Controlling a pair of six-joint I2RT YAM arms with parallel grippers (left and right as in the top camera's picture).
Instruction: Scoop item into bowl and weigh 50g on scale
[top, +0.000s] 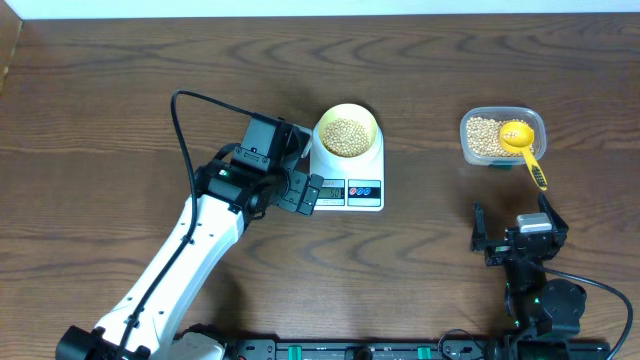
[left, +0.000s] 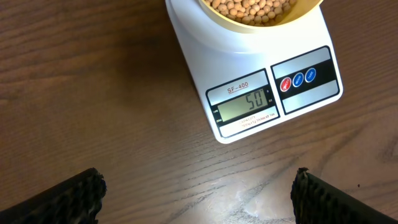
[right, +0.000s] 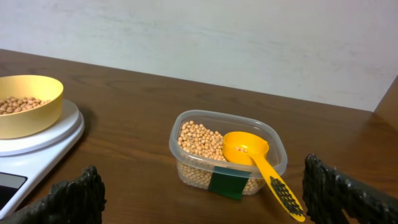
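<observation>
– on the flat white digital kitchen scale (left: 199, 50), at the upper middle of the dark wooden table (top: 100, 100), sits the small round pale-yellow bowl (right: 34, 121). the loose heap of tiny beige-tan beans (top: 347, 137) lies inside it. the grey display (left: 244, 107) reads fifty, so i'd judge the weighing done.

– any beans elsewhere?

– more fill the clear rounded plastic tub (right: 186, 165) on the right side, well apart from the scale. the bright yellow handled scoop (right: 264, 174) rests in it, its handle sticking out over the near rim.

– how would they handle?

– each looks hard, smooth and light, so they'd likely roll and scatter if pinched. better carried in the scoop, taken by its flat handle near the end. the bowl looks light and stiff, probably quick to slide on the platform, so any hold belongs on its rim.

– and the arms?

– the left arm reaches diagonally from the near edge, its wrist tipped down left of the scale. the left gripper (left: 199, 196) is just beside the scale's left front corner, fingers spread wide over bare wood, holding nothing. the right arm is folded close to its base. the right gripper (top: 512, 222) faces the tub from a distance, also spread wide and empty.
</observation>
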